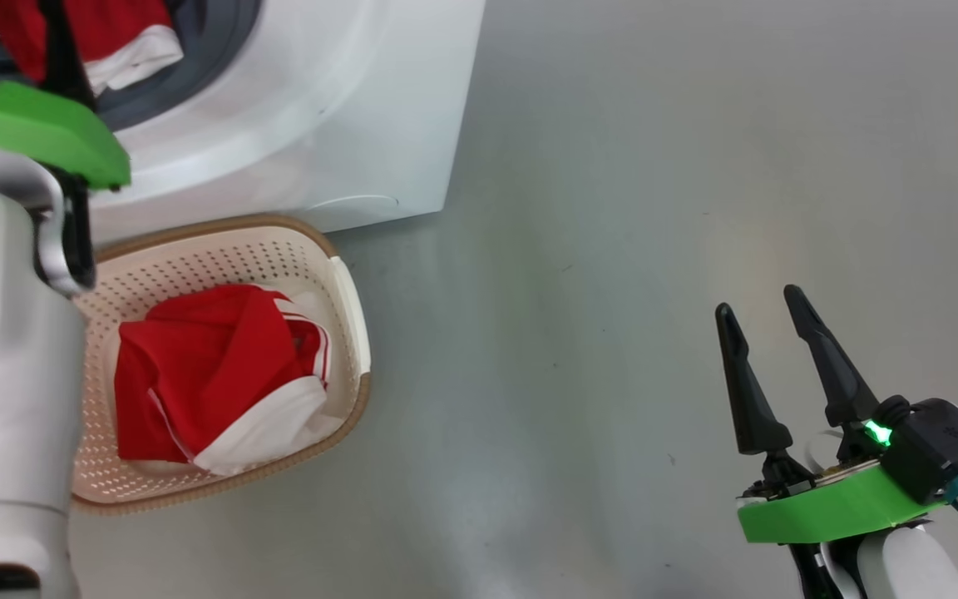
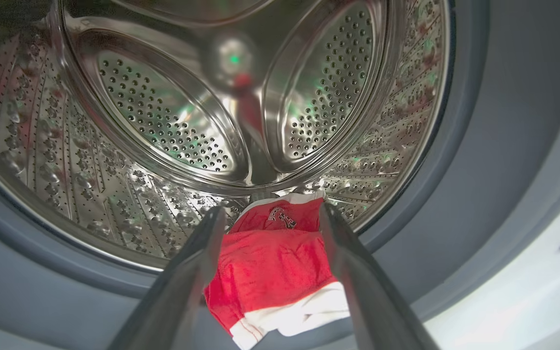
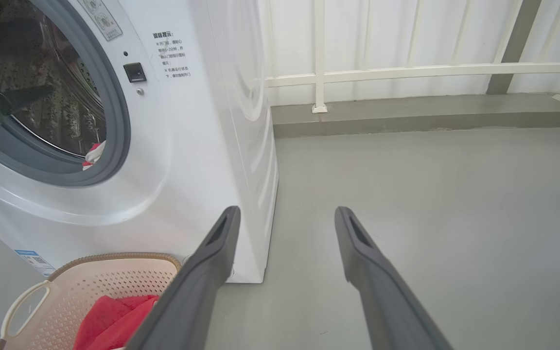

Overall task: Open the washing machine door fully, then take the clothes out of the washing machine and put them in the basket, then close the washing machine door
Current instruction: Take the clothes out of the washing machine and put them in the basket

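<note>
The left claw [image 2: 272,209], jaws wide, faces the washing machine [image 1: 321,100] mouth. The clothes [image 2: 270,277], one red garment, lie straight ahead between its fingers, draped lengthwise over the machine's lower lip. The right claw [image 1: 760,299], equally wide, hangs well right of the machine.

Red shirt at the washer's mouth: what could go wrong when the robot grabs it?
1. The left gripper stands open either side of the red shirt, which drapes over the grey rubber ring; closing low might pinch the ring too.
2. A grip on just one fold could slip, dropping it onto the floor short of the basket, already partly filled by a red-and-white garment.
</note>
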Controlling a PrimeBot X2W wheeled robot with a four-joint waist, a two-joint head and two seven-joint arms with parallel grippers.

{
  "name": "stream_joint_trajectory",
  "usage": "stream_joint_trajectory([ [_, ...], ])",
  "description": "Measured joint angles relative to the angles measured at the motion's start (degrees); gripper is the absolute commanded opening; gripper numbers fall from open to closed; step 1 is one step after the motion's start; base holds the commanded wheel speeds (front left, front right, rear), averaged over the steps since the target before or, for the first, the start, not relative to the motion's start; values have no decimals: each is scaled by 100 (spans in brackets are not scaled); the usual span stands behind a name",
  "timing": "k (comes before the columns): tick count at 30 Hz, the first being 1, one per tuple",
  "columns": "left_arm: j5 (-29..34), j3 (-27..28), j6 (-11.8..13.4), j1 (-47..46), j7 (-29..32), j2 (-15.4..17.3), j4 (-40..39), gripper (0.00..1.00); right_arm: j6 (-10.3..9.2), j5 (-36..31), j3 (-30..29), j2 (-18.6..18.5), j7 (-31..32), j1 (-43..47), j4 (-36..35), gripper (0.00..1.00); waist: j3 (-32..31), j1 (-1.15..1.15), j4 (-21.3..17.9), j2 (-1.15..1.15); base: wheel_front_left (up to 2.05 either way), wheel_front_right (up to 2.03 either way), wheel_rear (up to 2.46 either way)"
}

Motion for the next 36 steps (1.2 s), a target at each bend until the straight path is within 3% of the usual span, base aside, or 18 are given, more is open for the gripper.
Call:
stream_joint_trajectory([
  [17, -22, -12, -14, -1037, 62, 334, 1511, 100, 0, 0, 326, 0, 0, -69, 181, 100, 141, 0, -446, 0, 0, 0, 0],
  [22, -99, 16, -109, -1224, 270, 359, 1697, 100, 0, 0, 357, 2, 0, -87, 186, 100, 223, 0, -534, 0, 0, 0, 0],
  [36, -147, -35, -24, -1421, 657, 549, 1907, 100, 0, 2, 464, 2, 0, -166, 197, 100, 548, 0, -705, 0, 0, 0, 0],
])
